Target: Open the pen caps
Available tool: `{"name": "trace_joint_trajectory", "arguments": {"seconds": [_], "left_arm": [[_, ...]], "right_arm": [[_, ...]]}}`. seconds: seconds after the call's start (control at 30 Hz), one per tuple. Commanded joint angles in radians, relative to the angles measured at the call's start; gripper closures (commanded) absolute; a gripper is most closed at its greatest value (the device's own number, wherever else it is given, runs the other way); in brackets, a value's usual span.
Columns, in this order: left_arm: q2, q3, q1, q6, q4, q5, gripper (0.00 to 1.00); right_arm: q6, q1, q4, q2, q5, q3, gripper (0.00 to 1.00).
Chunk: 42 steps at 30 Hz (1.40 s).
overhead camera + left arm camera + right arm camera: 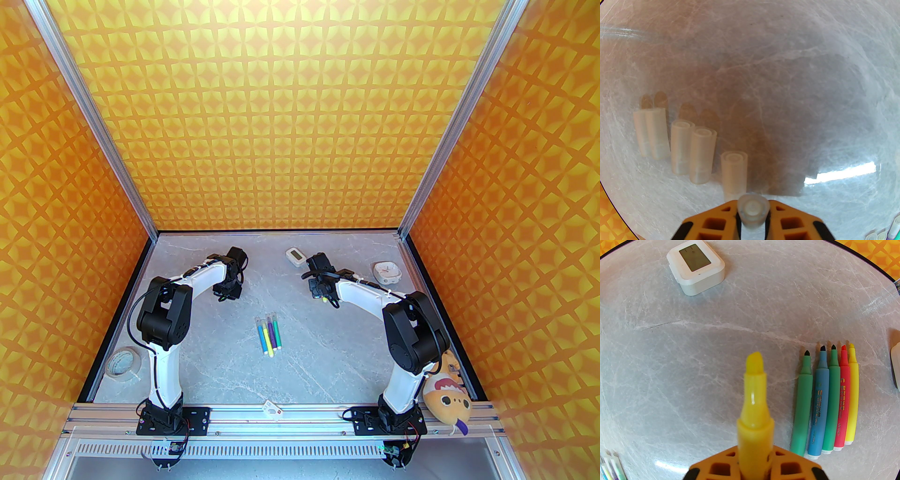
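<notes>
Left gripper (753, 212), cut off at bottom centre, has narrow jaws around one translucent pen cap (752, 207); whether it pinches is unclear. Five loose caps (702, 154) rest at left on the worktop (787, 93). Right gripper (755, 460) clamps an uncapped yellow pen (754, 404); five uncapped pens (820, 404) lie lower right. Four capped pens (269, 335), tiny overhead, sit mid-frame.

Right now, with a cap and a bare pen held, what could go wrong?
The cap in the left gripper is close to the nearest loose cap; released, it might roll into the row. The yellow pen in the right gripper has its tip bare and could mark the table.
</notes>
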<state>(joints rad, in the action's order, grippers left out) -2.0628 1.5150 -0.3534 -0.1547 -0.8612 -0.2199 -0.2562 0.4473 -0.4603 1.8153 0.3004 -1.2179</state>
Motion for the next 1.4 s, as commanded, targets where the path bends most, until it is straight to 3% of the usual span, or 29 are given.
{"name": "trace_joint_trajectory", "arguments": {"seconds": [0.0, 0.77, 1.17, 1.37], "left_arm": [[-0.018, 0.028, -0.007, 0.013, -0.035, -0.012, 0.77], [0.038, 0.027, -0.010, 0.014, -0.025, -0.012, 0.73], [0.237, -0.132, 0.010, -0.002, 0.100, 0.040, 0.52], [0.357, -0.252, 0.055, -0.018, 0.191, 0.101, 0.47]], "right_arm": [[0.002, -0.005, -0.011, -0.007, 0.022, 0.001, 1.00], [0.023, -0.007, -0.022, -0.006, 0.052, -0.003, 1.00], [0.078, -0.027, -0.078, 0.090, 0.034, -0.116, 1.00], [0.085, -0.032, -0.108, 0.156, 0.040, -0.171, 1.00]]}}
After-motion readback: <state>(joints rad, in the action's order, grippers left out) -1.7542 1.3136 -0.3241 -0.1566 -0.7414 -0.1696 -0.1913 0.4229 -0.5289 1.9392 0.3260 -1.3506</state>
